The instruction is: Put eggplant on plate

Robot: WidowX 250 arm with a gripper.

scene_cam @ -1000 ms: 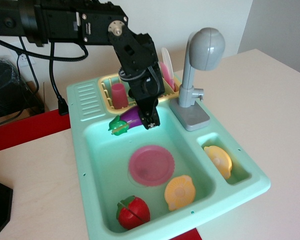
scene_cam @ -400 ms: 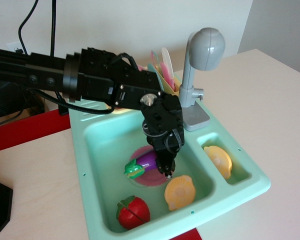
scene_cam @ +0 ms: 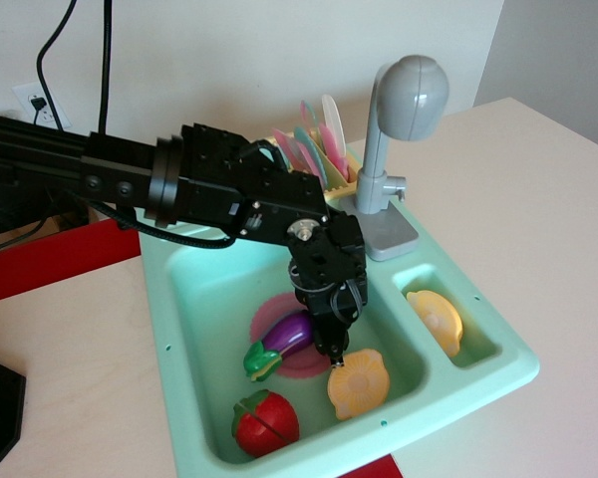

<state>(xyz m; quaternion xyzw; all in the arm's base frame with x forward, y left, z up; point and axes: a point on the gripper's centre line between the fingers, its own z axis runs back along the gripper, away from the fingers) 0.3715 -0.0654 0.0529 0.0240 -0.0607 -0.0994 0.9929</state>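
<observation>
Pale wooden surface (scene_cam: 538, 199) carries a mint-green toy sink (scene_cam: 179, 319) with a grey faucet (scene_cam: 404, 110) standing at its back edge, against a plain white wall. Inside the main basin lies the pink plate (scene_cam: 271, 311), mostly covered by what sits over it. The eggplant (scene_cam: 284, 339) lies across the plate on its side, its purple body over the plate's middle and its green cap pointing toward the front left, reaching past the rim. The black robot arm (scene_cam: 179, 184) stretches in from the left and bends down into the basin, ending in the tool (scene_cam: 331, 351), whose tip sits just beside the eggplant's purple end. The tool's fingers are dark and seen from a poor angle, so whether it grips the eggplant or has let go cannot be told; it looks to be touching or nearly touching it. A yellow toy lemon half lies just in front of the tool, and a red strawberry (scene_cam: 265, 423) rests near the front left corner. A second yellow lemon half sits in the small side compartment on the right. Thin upright plates (scene_cam: 314, 144) in pink, teal and white stand in the rack behind the arm.
</observation>
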